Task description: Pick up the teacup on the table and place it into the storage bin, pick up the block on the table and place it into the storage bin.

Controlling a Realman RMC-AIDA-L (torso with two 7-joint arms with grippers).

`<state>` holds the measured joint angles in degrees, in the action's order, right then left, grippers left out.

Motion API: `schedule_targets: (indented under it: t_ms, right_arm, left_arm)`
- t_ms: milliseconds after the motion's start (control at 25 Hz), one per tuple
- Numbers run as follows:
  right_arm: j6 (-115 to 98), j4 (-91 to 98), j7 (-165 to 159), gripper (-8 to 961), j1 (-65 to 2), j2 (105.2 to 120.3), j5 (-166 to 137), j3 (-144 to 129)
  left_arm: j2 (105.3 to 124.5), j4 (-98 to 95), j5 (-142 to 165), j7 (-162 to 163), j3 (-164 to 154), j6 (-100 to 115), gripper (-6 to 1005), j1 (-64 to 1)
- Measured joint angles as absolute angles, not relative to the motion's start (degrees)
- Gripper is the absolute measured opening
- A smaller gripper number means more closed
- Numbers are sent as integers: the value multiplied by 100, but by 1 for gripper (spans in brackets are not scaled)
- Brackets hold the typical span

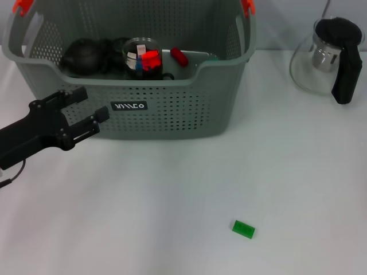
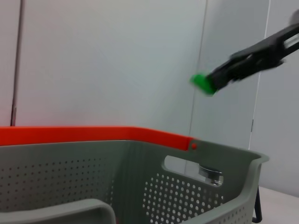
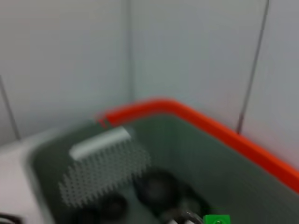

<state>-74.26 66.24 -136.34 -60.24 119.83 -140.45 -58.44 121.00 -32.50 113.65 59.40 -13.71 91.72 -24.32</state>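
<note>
I see the storage bin [image 1: 172, 109] as matt grey perforated plastic with glossy orange handle tips [image 1: 248, 7]. The teapot [image 1: 321, 60] reads as clear shiny glass with a matt black plastic handle, and the green block [image 1: 243, 229] looks like smooth plastic. My left gripper [image 1: 86, 112] is matt black; the table [image 1: 172, 200] is smooth white.

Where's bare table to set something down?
Bare: the table in front of the storage bin, between the left gripper and the green block; also between bin and glass teapot. Crowded: inside the bin; the right gripper holds another block over it.
</note>
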Motion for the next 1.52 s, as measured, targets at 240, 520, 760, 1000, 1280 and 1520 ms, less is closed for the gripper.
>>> schedule_targets:
  t_ms: [240, 520, 760, 1000, 1280, 1520]
  right_arm:
    - [-6442, 4972, -13775, 246, -6939, 12031, -15201, -6338]
    - [-5119, 3523, -13577, 271, -7272, 12064, -15062, -6833]
    - [-4953, 3585, -13649, 292, -7237, 12064, -14789, -7098]
    - [-4956, 4174, -13592, 411, -6894, 12064, -14536, -7165]
    - [-5960, 6952, -12743, 598, -4839, 12033, -12544, -7468]
    - [-6976, 7980, -10742, 815, -2602, 12004, -10053, -7137]
  left_arm:
    - [12105, -3243, 11364, 5960, -1379, 9183, 690, -2468]
    - [12136, -3242, 11364, 5941, -1376, 9200, 690, -2470]
    - [12144, -3234, 11364, 5934, -1377, 9217, 691, -2463]
    - [12147, -3234, 11363, 5932, -1372, 9230, 691, -2444]
    - [12147, -3233, 11346, 5932, -1372, 9224, 690, -2472]
    - [12142, -3170, 11345, 5927, -1369, 9123, 691, -2538]
